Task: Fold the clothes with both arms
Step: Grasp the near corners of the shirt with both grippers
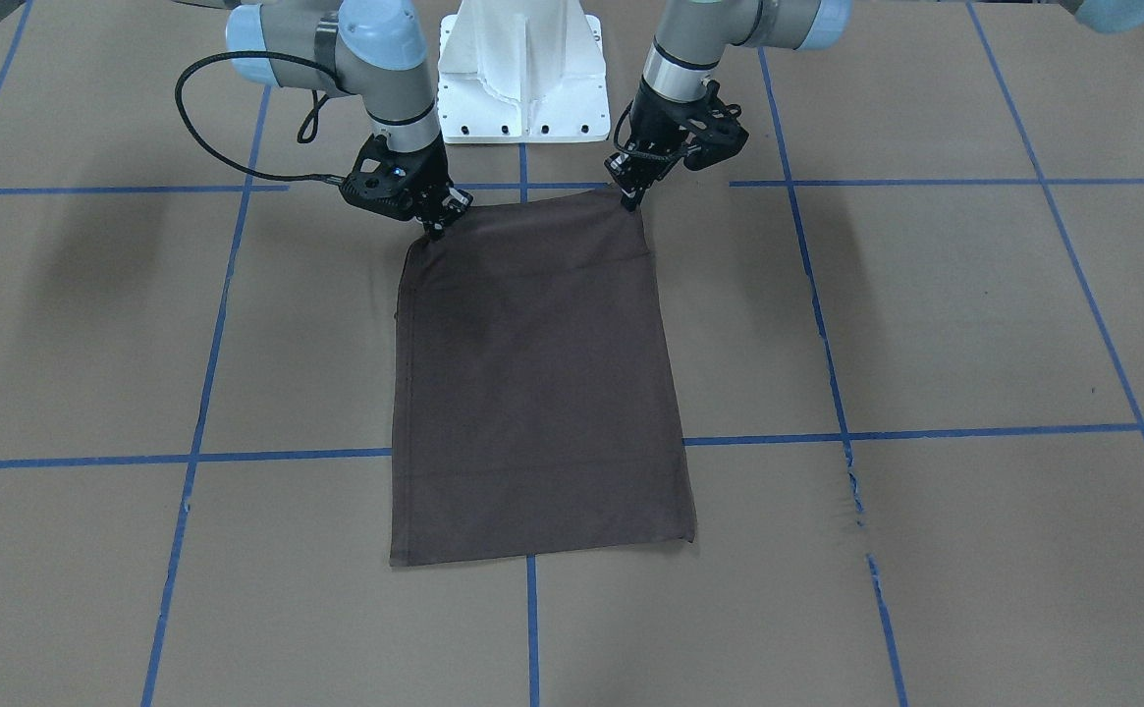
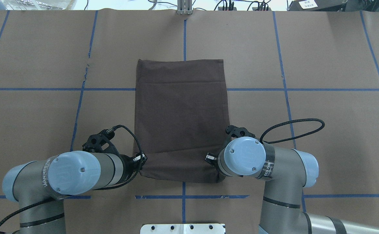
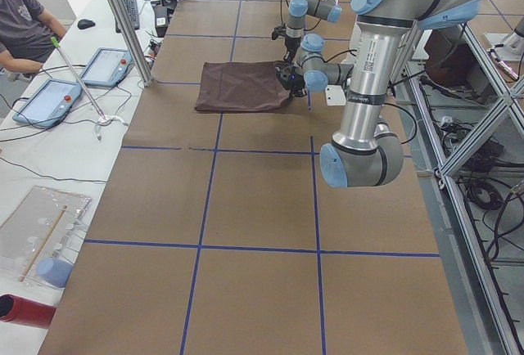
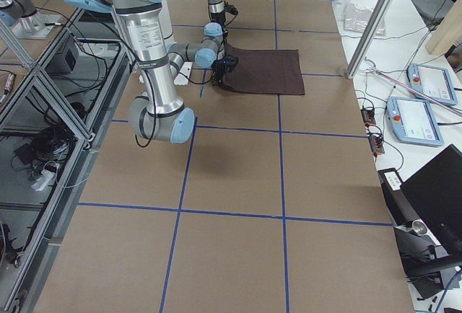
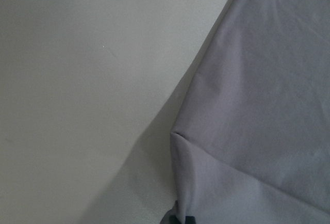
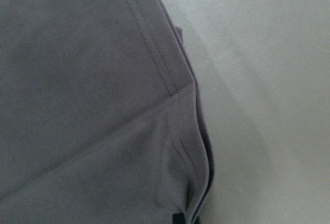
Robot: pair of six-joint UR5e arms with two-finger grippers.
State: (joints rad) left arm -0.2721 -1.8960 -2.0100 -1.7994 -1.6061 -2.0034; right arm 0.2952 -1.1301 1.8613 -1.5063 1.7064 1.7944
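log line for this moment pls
stage: mid-fold | T-shirt: narrow rectangle on table | left claw: pinching robot-side corner | right claw: pinching other robot-side corner

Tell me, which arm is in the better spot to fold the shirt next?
Neither wins, probably. The left gripper pinches one robot-side corner of the T-shirt and the right gripper pinches the other, so both look equally ready to carry that edge across together.
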